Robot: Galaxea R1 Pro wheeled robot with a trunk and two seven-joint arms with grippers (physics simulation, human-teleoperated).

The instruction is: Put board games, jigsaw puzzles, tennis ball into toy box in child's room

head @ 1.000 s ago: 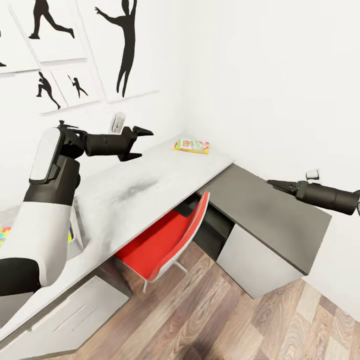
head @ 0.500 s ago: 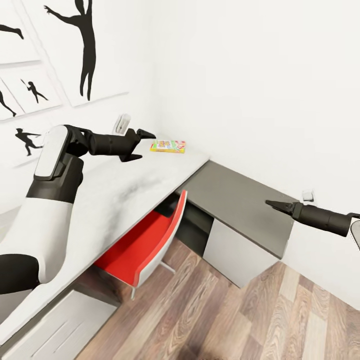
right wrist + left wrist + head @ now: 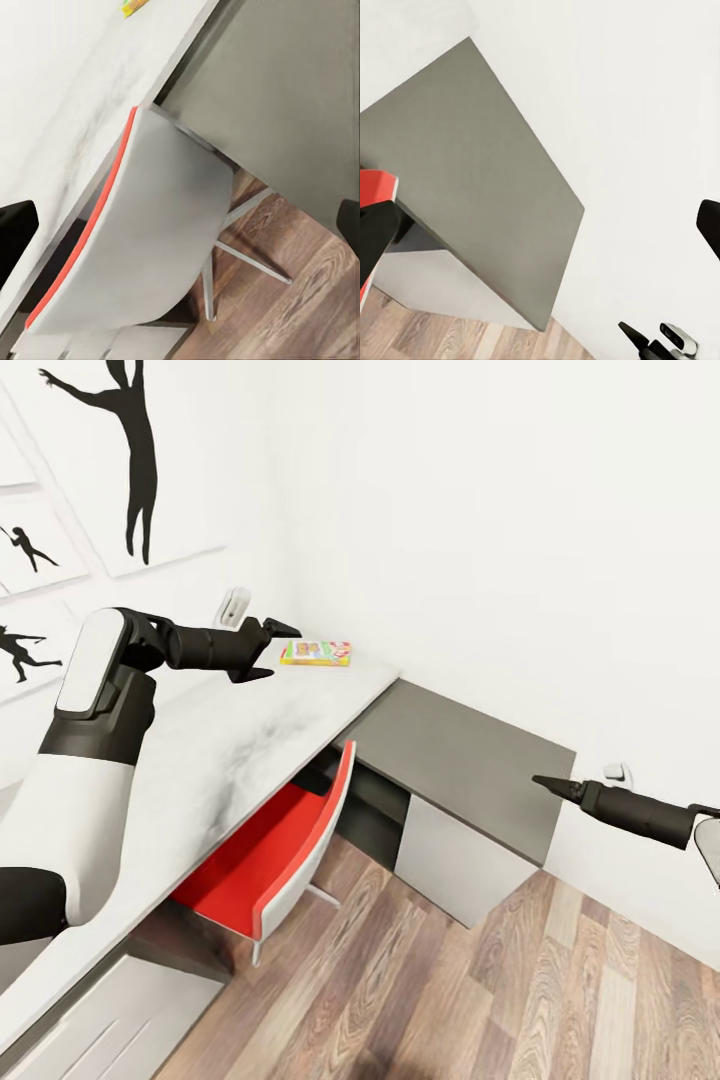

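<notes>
The left gripper (image 3: 272, 650) hangs over the far end of the white table (image 3: 230, 750), its two fingers spread apart with nothing between them. Just beyond its fingertips, toward the corner of the room, a colourful flat board game (image 3: 315, 652) lies on the same white table, close to the wall and apart from the gripper. A small white camera (image 3: 234, 606) sits on the arm just behind the gripper.

The right gripper (image 3: 552, 785) reaches out past the outer end of the grey side desk (image 3: 460, 755), well apart from the white table and the board game; its fingers are spread apart, seen edge-on in the head view, empty. A small camera sits on the arm just behind it.

A red chair (image 3: 270, 850) is tucked under the white table's edge, beside the grey side desk. In the right wrist view the chair's grey back (image 3: 142, 247) lies below the white table (image 3: 67, 97), with a corner of the board game (image 3: 135, 6) at the table's far end. Wood floor (image 3: 480, 990) spreads below the table.
</notes>
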